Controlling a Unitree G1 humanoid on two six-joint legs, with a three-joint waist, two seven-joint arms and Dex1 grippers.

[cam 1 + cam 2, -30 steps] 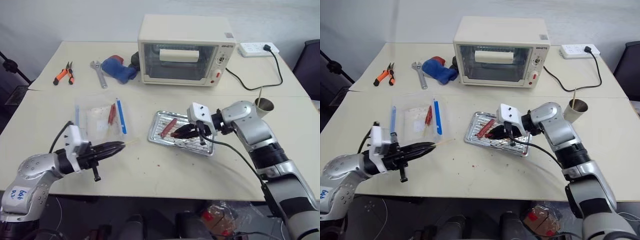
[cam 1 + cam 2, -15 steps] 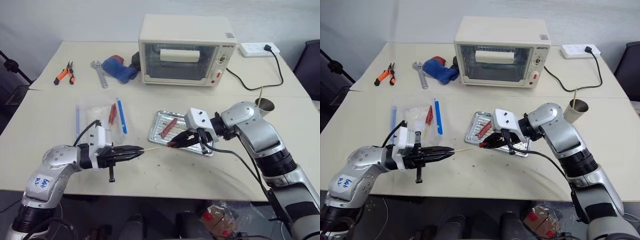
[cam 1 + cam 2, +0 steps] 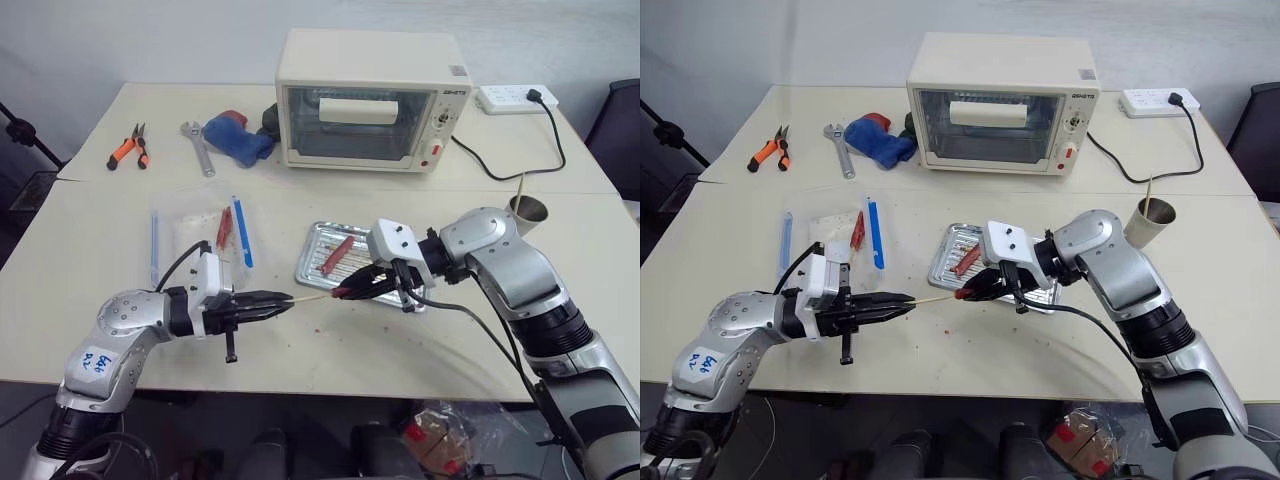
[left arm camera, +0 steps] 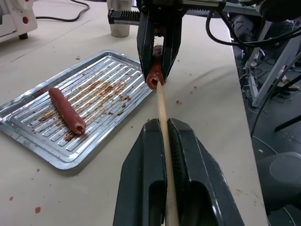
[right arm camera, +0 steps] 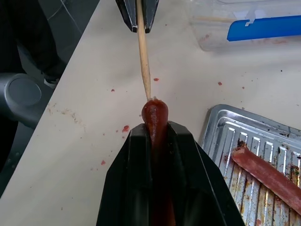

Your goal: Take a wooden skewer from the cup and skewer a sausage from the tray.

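My left gripper (image 3: 283, 299) is shut on the wooden skewer (image 4: 161, 110), which points level toward the right. My right gripper (image 3: 343, 293) is shut on the dark reddish-brown sausage (image 5: 155, 123), held just above the table at the tray's near left edge. The skewer's tip (image 5: 149, 98) touches the sausage's rounded end. The silver tray (image 3: 312, 251) lies mid-table with another sausage (image 3: 337, 254) on its ribbed floor. The grey-beige cup (image 3: 529, 212) stands at the right with a skewer in it.
A clear plastic box with blue latches (image 3: 200, 235) lies left of the tray. The cream toaster oven (image 3: 372, 98) stands behind, with a power strip (image 3: 515, 97) and cable to its right. A blue cloth (image 3: 236, 137), wrench (image 3: 199, 147) and orange pliers (image 3: 129, 149) lie at the back left.
My left gripper has carried the skewer rightward, and my right gripper has drawn the sausage off the tray toward it. The skewer's tip now meets the sausage's end.
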